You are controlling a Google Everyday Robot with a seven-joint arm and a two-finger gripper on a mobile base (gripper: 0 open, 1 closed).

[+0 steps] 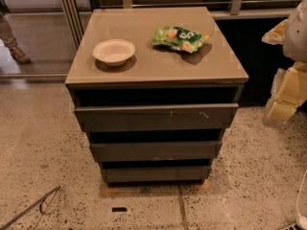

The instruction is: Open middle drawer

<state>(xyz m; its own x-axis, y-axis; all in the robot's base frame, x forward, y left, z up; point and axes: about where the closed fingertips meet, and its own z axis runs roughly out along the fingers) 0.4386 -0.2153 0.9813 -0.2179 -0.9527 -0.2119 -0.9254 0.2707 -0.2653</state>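
Note:
A dark grey-brown cabinet with a tan top [158,66] stands in the middle of the view, with three handle-less drawer fronts stacked down its face. The middle drawer [156,151] is the mid-sized front, plain, with a small pale scuff at its lower edge. Above it is the wider top front [156,116] with white scratches, and below it the narrowest front [156,174]. Dark gaps show above each front. My gripper [286,97], pale yellow under a white arm, hangs at the right edge of the view, to the right of the cabinet and apart from it, higher than the top drawer.
A white bowl [113,51] and a green snack bag [180,38] lie on the cabinet top. A person's foot [17,54] is at the far left. A metal rod [29,207] lies on the speckled floor at the lower left. A railing runs behind the cabinet.

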